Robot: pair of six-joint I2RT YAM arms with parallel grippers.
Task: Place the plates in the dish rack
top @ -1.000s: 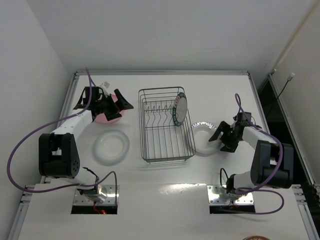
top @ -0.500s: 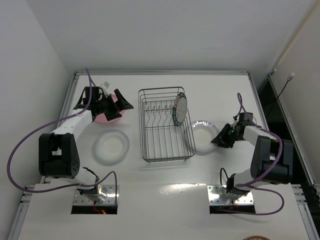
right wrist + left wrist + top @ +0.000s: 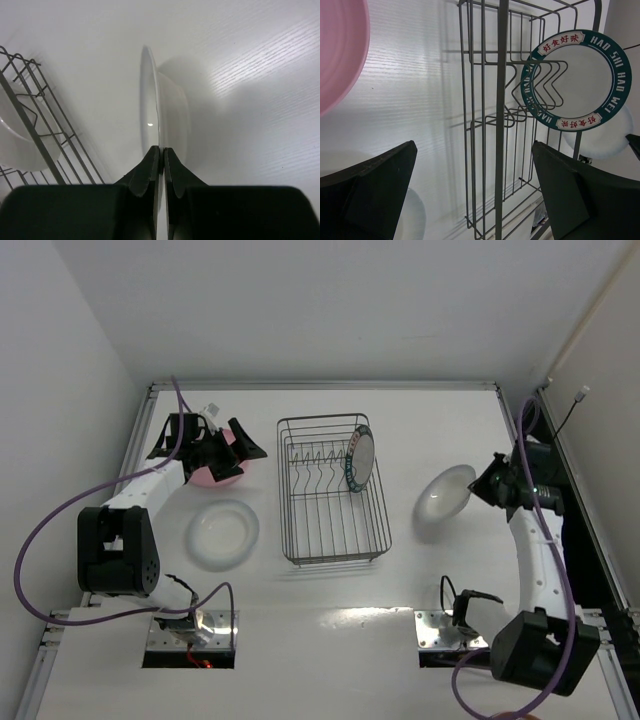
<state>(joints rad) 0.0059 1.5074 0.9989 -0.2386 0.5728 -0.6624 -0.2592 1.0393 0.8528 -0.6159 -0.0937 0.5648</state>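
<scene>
The wire dish rack [image 3: 331, 490] stands mid-table with the blue-rimmed plate [image 3: 360, 461] upright in its far right slot; the same plate [image 3: 576, 80] shows behind the rack wires [image 3: 501, 120] in the left wrist view. My right gripper [image 3: 482, 488] is shut on the rim of a translucent white plate [image 3: 444, 496], lifted and tilted on edge right of the rack; that plate [image 3: 150, 107] stands edge-on above the closed fingertips [image 3: 154, 155]. My left gripper [image 3: 240, 445] is open over the pink plate [image 3: 222, 468]. Another white plate [image 3: 222, 532] lies flat left of the rack.
The pink plate [image 3: 340, 55] fills the top left corner of the left wrist view. Purple cables [image 3: 60, 520] loop from both arms. Raised table edges [image 3: 325, 386] bound the white surface, and a white wall stands behind.
My right gripper closed on the white plate's rim and lifted it off the table, tilting it on edge and drawing it right. The left arm has not moved.
</scene>
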